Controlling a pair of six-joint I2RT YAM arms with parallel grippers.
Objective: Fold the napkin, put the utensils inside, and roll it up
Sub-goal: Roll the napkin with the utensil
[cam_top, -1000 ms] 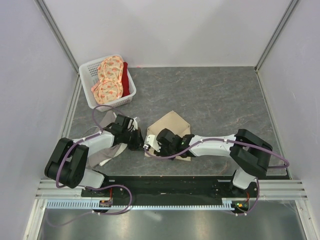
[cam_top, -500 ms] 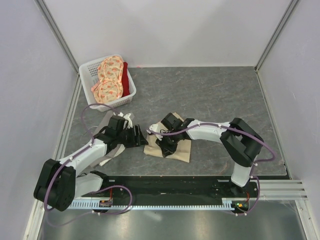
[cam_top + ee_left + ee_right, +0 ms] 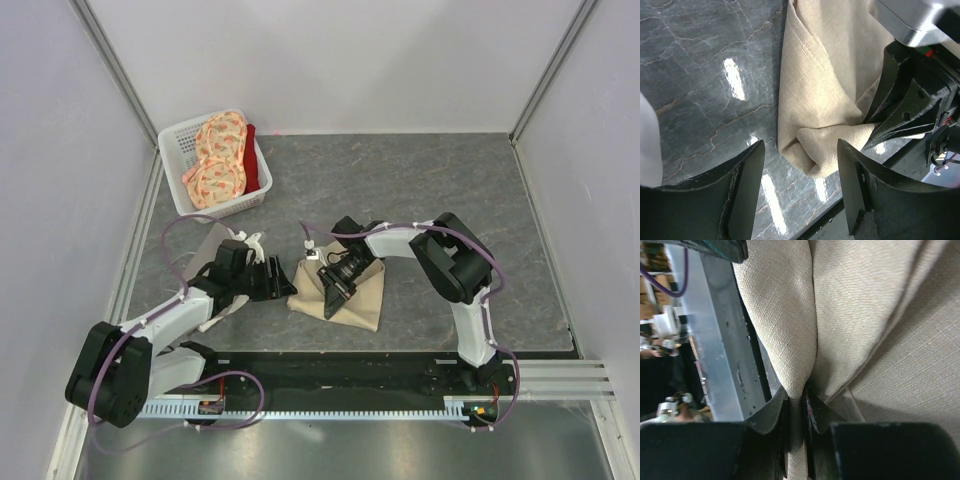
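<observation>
chg: left tool (image 3: 281,279) let go of napkin (image 3: 362,300) a sec ago — jaws now apart, just left of cloth | right tool (image 3: 334,290) closed in, now clenched on a raised napkin fold | napkin: mid tabletop (image 3: 450,190), near side, part-folded + bunched | task: fold step ongoing — insert + roll steps left

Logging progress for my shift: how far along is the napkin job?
Partly done: the napkin lies loosely folded. In hand: the right gripper, fingers shut, pinches a fold of it; the left gripper, fingers open, sits beside its edge. Left: finish folding, add utensils, none in view, then roll.
</observation>
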